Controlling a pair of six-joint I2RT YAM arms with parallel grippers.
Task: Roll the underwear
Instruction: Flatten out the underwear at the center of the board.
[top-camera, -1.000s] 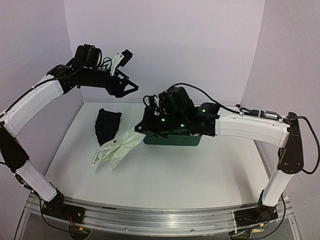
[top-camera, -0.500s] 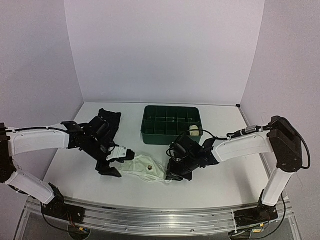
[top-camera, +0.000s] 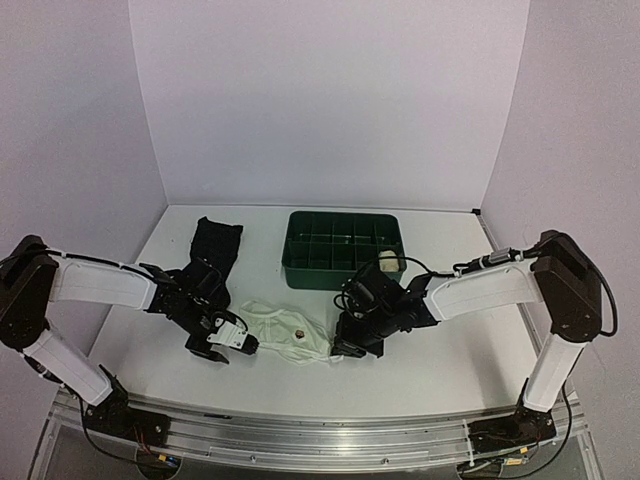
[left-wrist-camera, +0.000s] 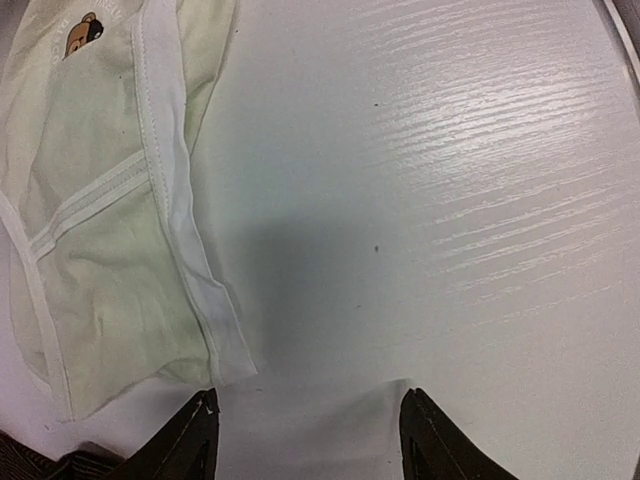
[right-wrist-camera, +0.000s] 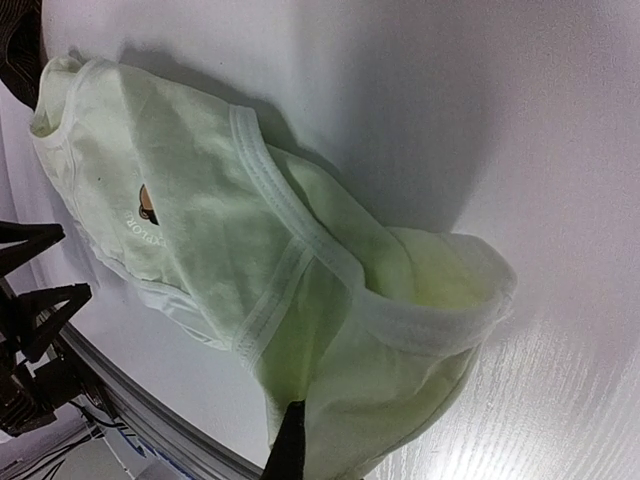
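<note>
A pale white underwear (top-camera: 288, 335) with a small bear print lies spread at the front of the table, between my two grippers. My right gripper (top-camera: 342, 345) is shut on its right edge; in the right wrist view the cloth (right-wrist-camera: 250, 250) bunches over the one dark fingertip (right-wrist-camera: 290, 445) that shows. My left gripper (top-camera: 240, 342) is down at the garment's left end, open. In the left wrist view the cloth (left-wrist-camera: 100, 220) lies ahead to the left, and a pale flap reaches between the fingertips (left-wrist-camera: 195, 445). A black underwear (top-camera: 215, 245) lies flat at the back left.
A green divided tray (top-camera: 300, 268) stands at the back centre, with a small cream roll (top-camera: 388, 262) in its near right compartment. Purple walls close in the back and both sides. The metal rail (top-camera: 300, 430) runs along the near edge.
Both arms have come down from near the tray to the front of the table. The pale underwear, which hung from the right gripper, now lies spread there. The left jaws have narrowed slightly.
</note>
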